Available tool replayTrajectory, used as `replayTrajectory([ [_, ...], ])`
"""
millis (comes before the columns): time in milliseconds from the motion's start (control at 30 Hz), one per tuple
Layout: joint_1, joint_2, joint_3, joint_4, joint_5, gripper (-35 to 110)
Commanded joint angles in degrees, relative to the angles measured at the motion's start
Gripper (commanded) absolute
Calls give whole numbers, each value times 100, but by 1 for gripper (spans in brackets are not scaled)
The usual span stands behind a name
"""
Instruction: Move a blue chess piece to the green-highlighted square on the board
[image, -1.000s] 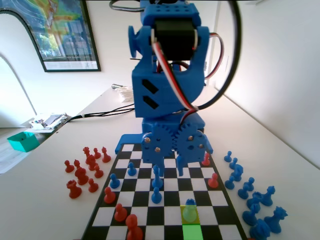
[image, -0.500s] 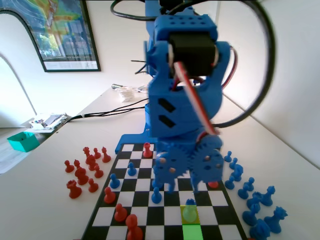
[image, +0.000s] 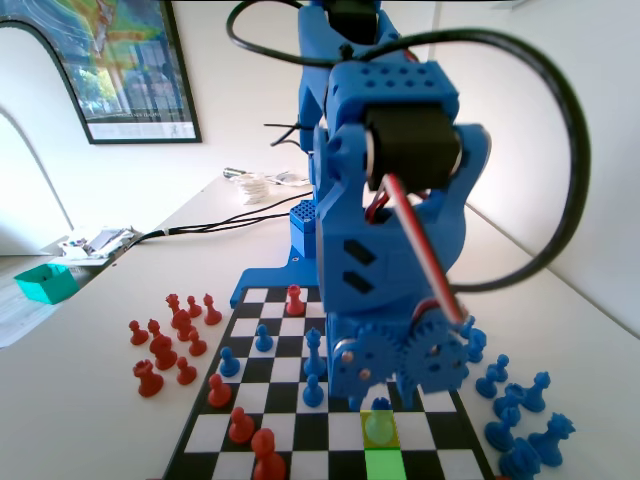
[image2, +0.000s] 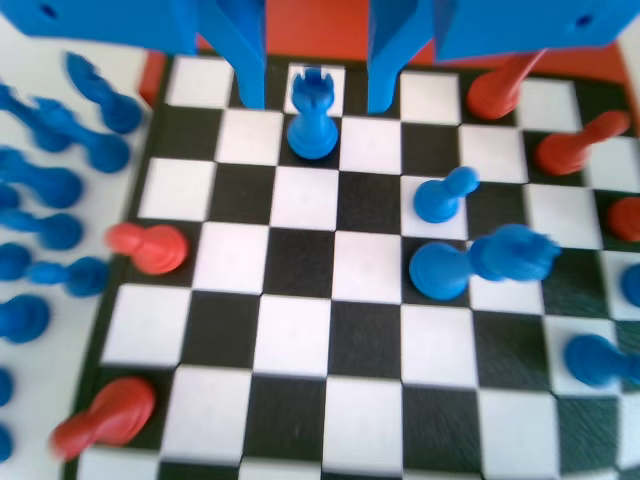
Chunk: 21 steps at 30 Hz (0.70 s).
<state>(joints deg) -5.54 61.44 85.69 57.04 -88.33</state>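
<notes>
The board (image: 300, 330) fills the surface's middle. The end effector (image2: 316, 60), jaws apart and empty, hangs above the blue chess piece (image2: 312, 120), seemingly unlifted near the board's camera-side edge. The green-highlighted square (image: 381, 464) just on the camera's side of it awaits; grasp and transfer remain.

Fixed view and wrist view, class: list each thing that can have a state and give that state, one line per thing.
gripper: open, empty, jaws either side of the blue chess piece.
blue chess piece: upright on the yellow-green square.
green-highlighted square: vacant.
board: flat, red and blue pieces standing on it.
</notes>
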Motion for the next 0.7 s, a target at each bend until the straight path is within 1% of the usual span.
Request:
replayTrajectory([
  [0, -141, 79, -369, 123, -44, 16],
  [433, -70, -457, -835, 114, -53, 16],
  [667, -70, -475, -879, 114, -105, 13],
])
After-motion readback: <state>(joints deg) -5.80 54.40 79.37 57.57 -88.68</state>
